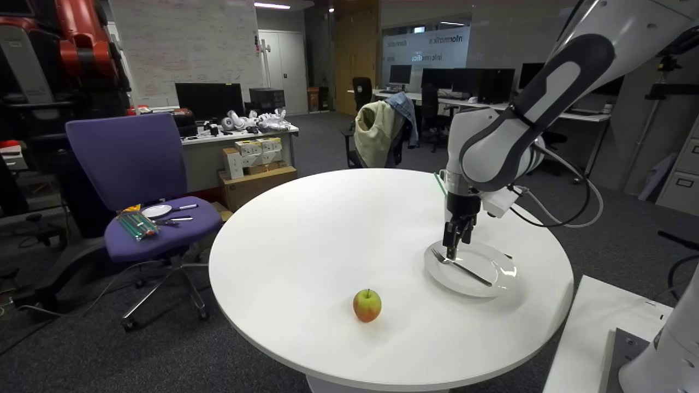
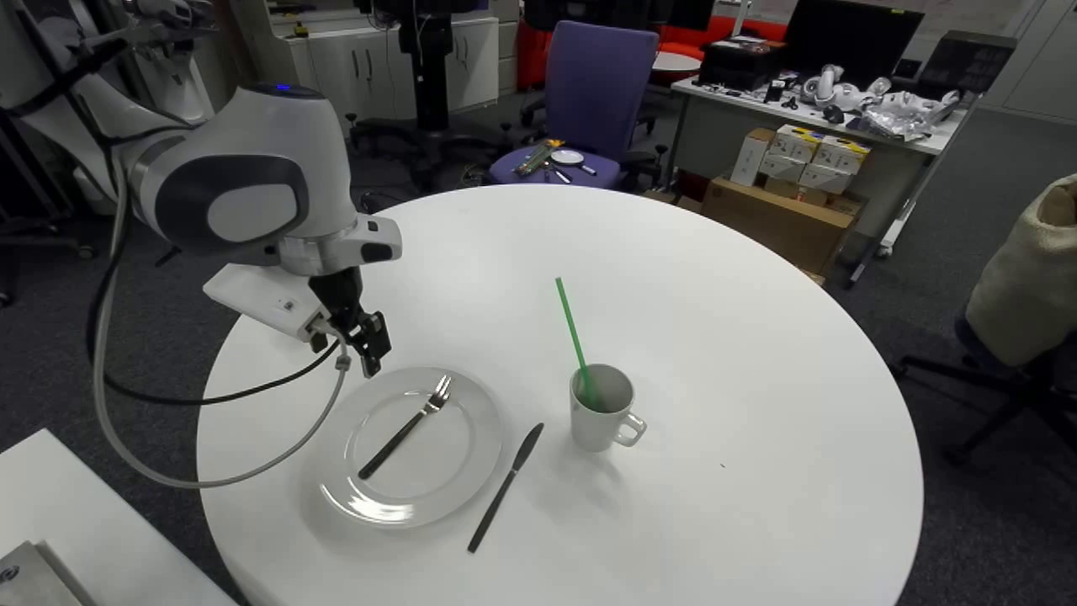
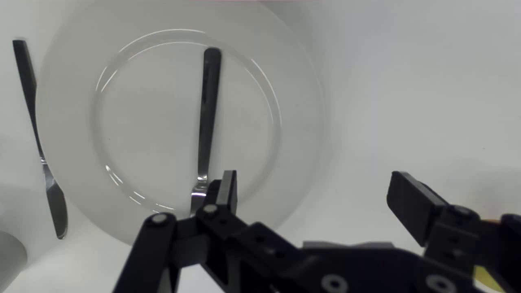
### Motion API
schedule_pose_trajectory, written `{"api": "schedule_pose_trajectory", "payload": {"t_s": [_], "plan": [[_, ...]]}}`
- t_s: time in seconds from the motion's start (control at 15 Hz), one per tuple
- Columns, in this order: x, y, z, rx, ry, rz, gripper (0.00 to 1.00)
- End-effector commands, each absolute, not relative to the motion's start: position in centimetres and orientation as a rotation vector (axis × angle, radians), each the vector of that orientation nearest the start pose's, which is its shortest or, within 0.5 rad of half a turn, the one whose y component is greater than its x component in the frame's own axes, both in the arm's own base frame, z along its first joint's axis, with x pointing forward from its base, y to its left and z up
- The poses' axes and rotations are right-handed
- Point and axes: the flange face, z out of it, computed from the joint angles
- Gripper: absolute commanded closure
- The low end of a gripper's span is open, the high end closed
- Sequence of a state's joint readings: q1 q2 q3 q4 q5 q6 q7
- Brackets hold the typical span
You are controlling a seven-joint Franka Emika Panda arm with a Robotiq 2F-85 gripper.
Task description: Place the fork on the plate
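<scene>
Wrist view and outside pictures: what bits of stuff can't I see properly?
Wrist view: prongs of the dark-handled metal fork, hidden by the black gripper.
Wrist view: much of the round white mug, cut off by the left edge.
Wrist view: most of the round green-and-red apple, behind the gripper.
In an exterior view: writing on the large whiteboard, too faint to read.
</scene>
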State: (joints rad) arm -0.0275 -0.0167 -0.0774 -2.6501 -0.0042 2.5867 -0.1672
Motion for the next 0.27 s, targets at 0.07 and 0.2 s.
{"api": "schedule_pose_trajectory", "payload": {"t_s": [0.07,0.2], "plan": [[41.49,-4.24,24.97,-3.119,-0.109,0.076,0.0],[41.35,-4.21,25.03,-3.118,-0.108,0.076,0.0]]}}
